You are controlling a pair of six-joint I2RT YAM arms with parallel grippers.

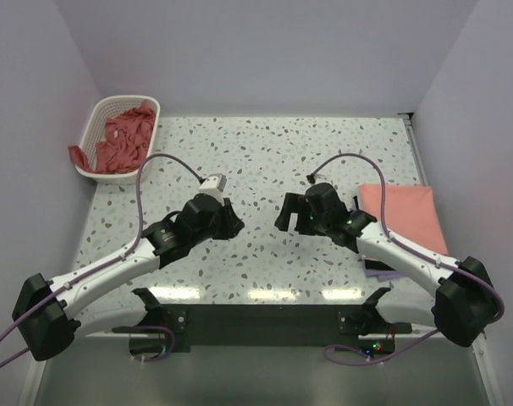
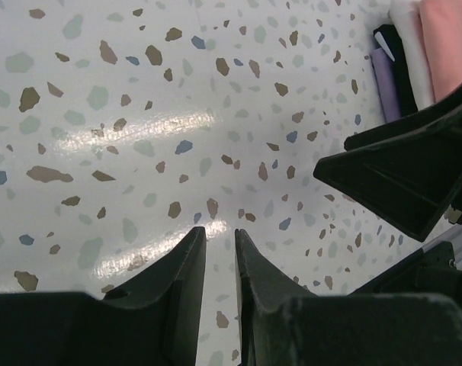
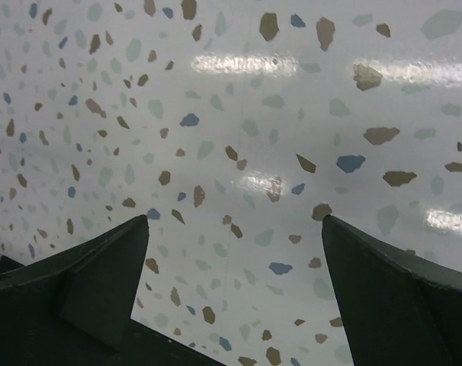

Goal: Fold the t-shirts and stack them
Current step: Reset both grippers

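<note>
Two grippers, both empty, hover over the middle of the speckled terrazzo-pattern table (image 1: 265, 152). The left gripper (image 2: 219, 232) has its black fingers only narrowly parted with nothing between them; the right gripper (image 3: 235, 221) is spread wide over bare tabletop. A heap of crumpled salmon-pink cloth t-shirts (image 1: 125, 139) sits in the white plastic lattice basket (image 1: 89, 135) at the far left corner. A flat folded salmon-pink t-shirt (image 1: 405, 216) tops the stack at the right edge, with a white folded layer (image 2: 410, 46) under it and a lavender piece (image 2: 383, 76) lower; can't tell what that one is. My read: the step in hand is fetching the next shirt. The left arm is nearer the basket, so send it. Open the jaws wider before descending, come in from above, and pinch one high fold only, ideally collar or shoulder, not a mid-body bunch. Lift straight up until the cloth clears the rim; the basket looks light and may drag or tip if a shirt snags the lattice. Lay the shirt in the open centre, where the right gripper takes the opposite shoulder to spread it flat. Keep clear of the stack.
</note>
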